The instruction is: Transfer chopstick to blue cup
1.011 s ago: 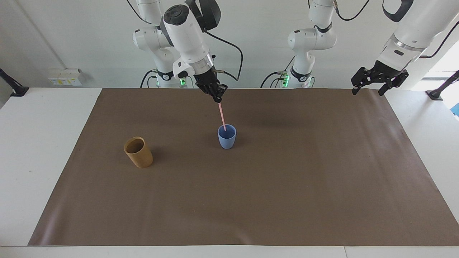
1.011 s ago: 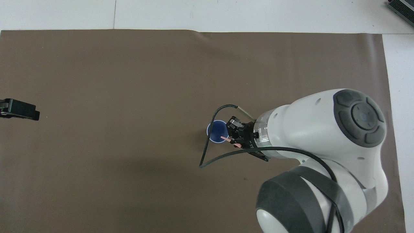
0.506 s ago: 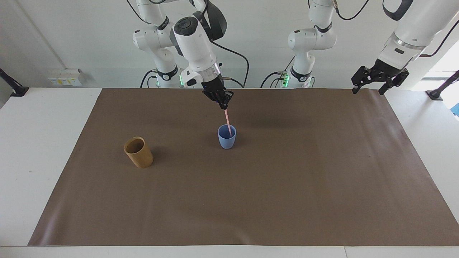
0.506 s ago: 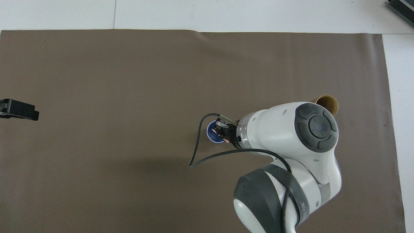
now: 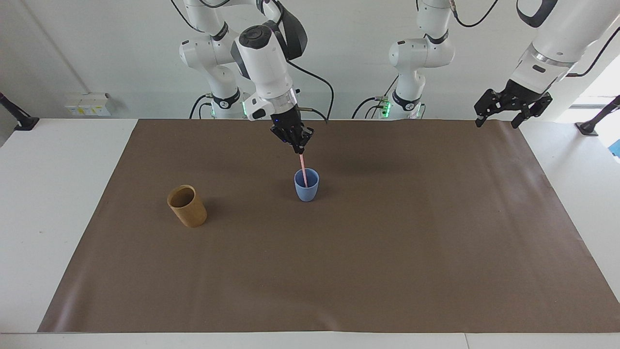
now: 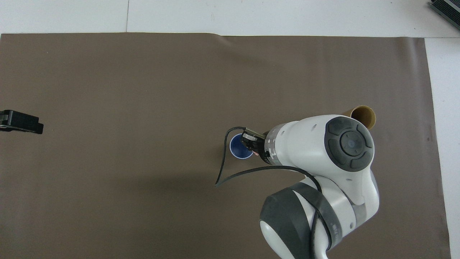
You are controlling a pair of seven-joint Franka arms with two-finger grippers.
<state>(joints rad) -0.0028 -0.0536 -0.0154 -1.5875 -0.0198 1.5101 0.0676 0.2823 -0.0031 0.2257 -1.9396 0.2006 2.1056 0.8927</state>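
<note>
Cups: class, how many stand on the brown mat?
2. The small light-blue plastic tumbler stands mid-mat, a pale pink chopstick dipping into it; the taller tan-brown cylindrical cup stands toward the right arm's end.

Right arm: comes in from its base at the robots' end, upper links raised, forearm angled steeply down over the middle of the table. Wrist tilted, black cable looping off it. Right gripper (image 5: 299,147) points down and slightly away from the robots; fingers slightly open and opening at the top end of a thin stick. In the overhead view the black right gripper shows beyond the white wrist housing.

Left arm: waits, raised over the table edge at its own end, forearm slanting down. Left gripper (image 5: 498,125) hangs in the air, fingers spread apart, holding nothing; only its black tip (image 6: 21,122) shows in the overhead view.
</note>
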